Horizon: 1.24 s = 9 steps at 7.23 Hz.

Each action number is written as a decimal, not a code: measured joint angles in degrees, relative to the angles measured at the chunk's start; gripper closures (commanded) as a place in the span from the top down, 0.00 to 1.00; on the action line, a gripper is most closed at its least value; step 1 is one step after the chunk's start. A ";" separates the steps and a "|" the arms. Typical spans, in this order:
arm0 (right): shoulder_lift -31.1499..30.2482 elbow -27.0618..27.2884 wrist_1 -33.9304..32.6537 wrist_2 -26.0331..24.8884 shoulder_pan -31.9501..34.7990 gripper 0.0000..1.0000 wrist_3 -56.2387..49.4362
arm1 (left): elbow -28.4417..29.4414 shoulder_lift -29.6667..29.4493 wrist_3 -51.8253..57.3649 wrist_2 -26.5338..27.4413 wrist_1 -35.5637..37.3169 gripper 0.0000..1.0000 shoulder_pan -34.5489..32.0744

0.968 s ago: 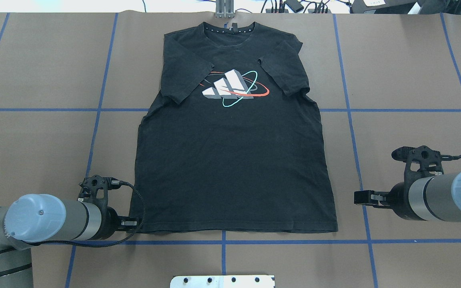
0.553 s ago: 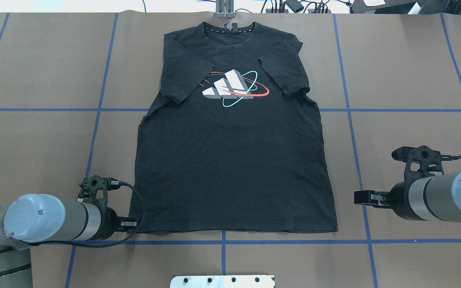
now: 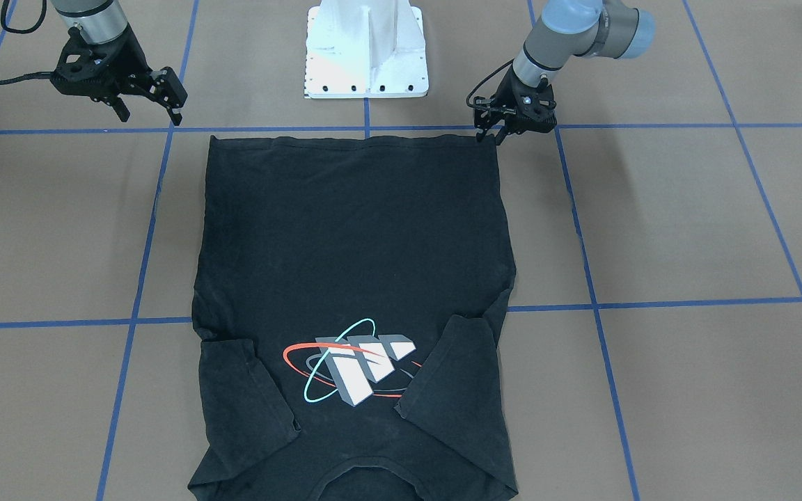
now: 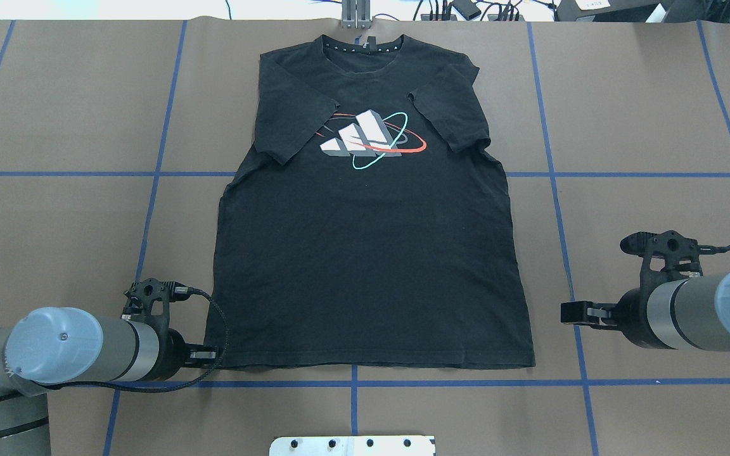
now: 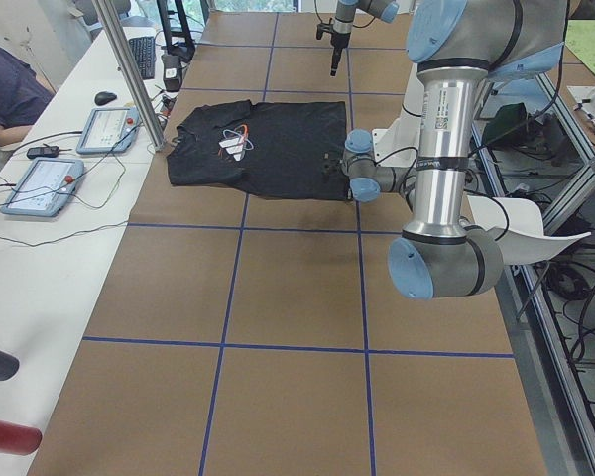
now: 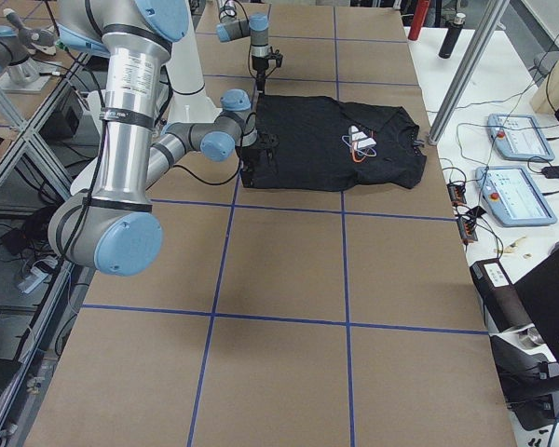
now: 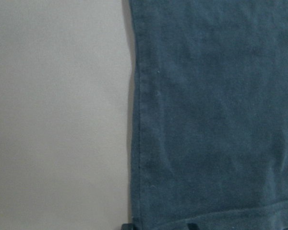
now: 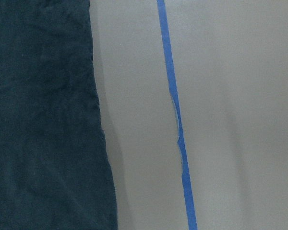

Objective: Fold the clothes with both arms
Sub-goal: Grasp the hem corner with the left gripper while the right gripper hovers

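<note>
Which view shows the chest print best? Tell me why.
Exterior front-facing: the chest print is largest there, blocks and ovals distinct, though upside down. Overhead exterior shows it upright but smaller; both side views show a tiny patch; the wrist cameras show only plain fabric.

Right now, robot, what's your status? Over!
Left gripper low at T-shirt hem corner, grip unclear. Right gripper open, beside the shirt. Shirt flat, sleeves folded in. Nothing on it.

Left black two-finger gripper (image 4: 208, 356) held still near table's near edge, beside black cotton T-shirt (image 4: 365, 266) hem corner.
</note>
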 measured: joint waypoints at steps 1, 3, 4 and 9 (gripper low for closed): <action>0.00 0.00 0.00 0.02 0.00 1.00 0.00 | 0.03 0.04 0.00 -0.01 0.08 0.46 0.00; 0.00 0.01 0.00 0.03 0.00 1.00 0.00 | 0.05 0.33 0.00 -0.01 0.21 0.43 0.00; 0.00 0.02 0.00 0.01 0.00 1.00 0.00 | 0.02 0.59 0.00 -0.01 0.22 0.42 0.00; 0.00 0.07 0.00 -0.02 0.00 1.00 0.00 | -0.18 0.72 -0.20 -0.10 0.20 0.12 0.17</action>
